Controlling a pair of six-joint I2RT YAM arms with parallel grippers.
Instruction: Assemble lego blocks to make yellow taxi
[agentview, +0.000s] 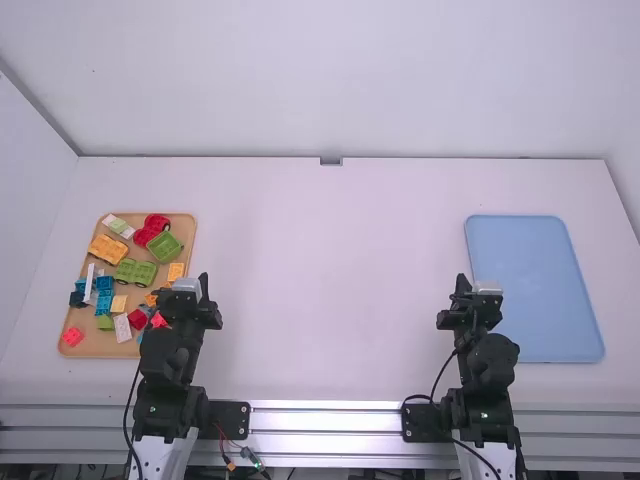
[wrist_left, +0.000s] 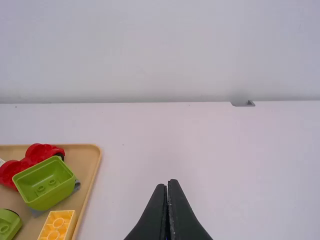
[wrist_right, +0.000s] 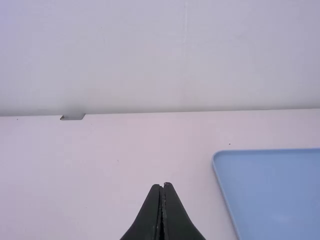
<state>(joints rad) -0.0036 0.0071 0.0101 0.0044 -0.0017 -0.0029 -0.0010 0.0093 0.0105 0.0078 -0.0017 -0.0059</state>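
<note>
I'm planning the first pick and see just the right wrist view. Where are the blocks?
Observer: On the tan tray, at the left in the high view.

Operator: Is the left gripper holding one?

Observer: No. The left gripper is shut, with nothing between its fingers.

Operator: Anything yellowish for the taxi?

Observer: Yes, a yellow-orange car-shaped piece lies in the tray's far half, near its left edge.
</note>
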